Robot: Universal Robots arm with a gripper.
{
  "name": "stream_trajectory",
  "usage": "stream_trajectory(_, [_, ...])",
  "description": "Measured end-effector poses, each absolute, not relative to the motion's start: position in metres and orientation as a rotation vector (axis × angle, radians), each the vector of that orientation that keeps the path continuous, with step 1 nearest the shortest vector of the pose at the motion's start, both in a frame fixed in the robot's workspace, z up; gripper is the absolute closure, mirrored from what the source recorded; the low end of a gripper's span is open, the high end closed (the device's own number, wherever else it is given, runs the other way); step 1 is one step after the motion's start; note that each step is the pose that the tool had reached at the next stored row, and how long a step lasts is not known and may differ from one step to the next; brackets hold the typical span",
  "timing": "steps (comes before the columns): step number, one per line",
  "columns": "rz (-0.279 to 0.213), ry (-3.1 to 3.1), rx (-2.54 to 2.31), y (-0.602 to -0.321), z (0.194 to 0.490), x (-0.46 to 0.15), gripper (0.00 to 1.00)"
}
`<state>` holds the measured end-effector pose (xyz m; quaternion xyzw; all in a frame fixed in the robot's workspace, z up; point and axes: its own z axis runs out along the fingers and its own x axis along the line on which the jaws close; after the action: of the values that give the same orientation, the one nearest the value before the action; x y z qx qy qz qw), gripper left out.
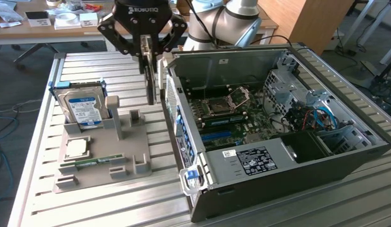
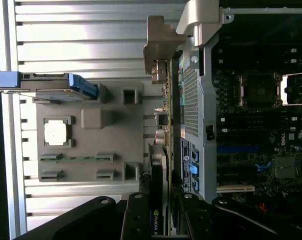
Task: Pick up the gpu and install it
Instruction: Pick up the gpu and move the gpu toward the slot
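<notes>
Black gpu (image 1: 149, 85) in claw (image 1: 146, 53), beside case (image 1: 278, 184)

Behind my ribbed metal desk (image 1: 88, 208) I see a wooden table (image 1: 19, 30), a wooden cabinet (image 1: 309, 19), and grey floor (image 1: 19, 80) strewn with cables (image 1: 4, 113).

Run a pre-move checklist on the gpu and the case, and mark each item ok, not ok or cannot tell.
1. gripper shut on the gpu: ok.
2. gpu hanging upright, lifted off the grey tray: ok.
3. gpu inside the case: not ok, it hangs outside, beside the case's rear wall.
4. Case side open, motherboard exposed: ok.
5. Blue slot unoccupied: ok, as far as it shows.
6. Card's connector edge lined up with a slot: cannot tell.
</notes>
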<state>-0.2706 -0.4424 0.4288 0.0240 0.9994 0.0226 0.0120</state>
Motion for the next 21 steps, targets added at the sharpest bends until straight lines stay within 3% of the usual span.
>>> stream_trajectory(21, [0.078, 3.116, 0.075, -0.442, 0.429, -0.184, 0.73])
